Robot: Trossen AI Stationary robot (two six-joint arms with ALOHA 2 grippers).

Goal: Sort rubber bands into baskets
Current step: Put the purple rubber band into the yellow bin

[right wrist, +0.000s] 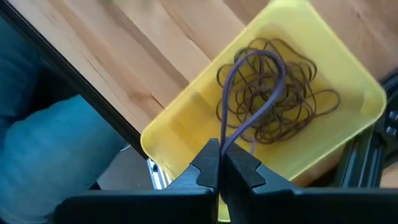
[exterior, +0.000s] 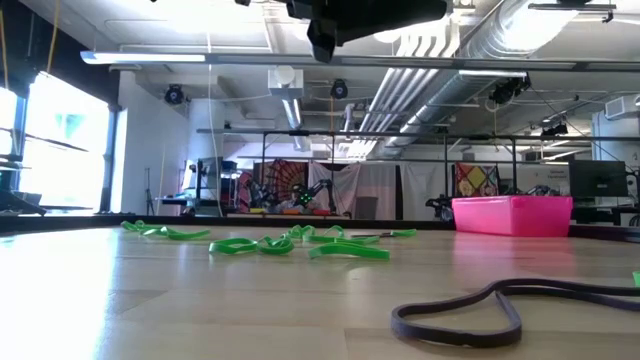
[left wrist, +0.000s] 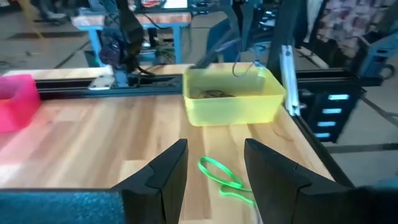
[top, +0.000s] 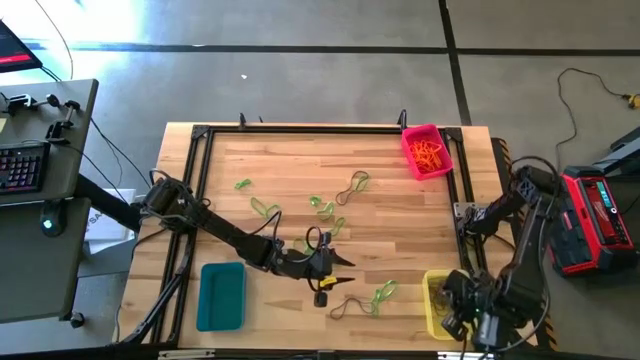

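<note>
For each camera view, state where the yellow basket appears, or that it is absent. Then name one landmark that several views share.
High view: yellow basket at the table's near right corner, partly under the right arm.
Low view: not in it.
Left wrist view: centre, beyond a green band.
Right wrist view: fills the centre, holding dark bands.
Shared landmark: pink basket.

The table [top: 300, 170] is seen as pale planked wood with a smooth, faintly sheened finish, framed by matt black metal rails [top: 300, 129]. Just below the right gripper [right wrist: 219, 169], a yellow basket [right wrist: 348, 68] of smooth, glossy plastic is shown, with thin matt brown rubber bands [right wrist: 273, 93] inside it.
</note>
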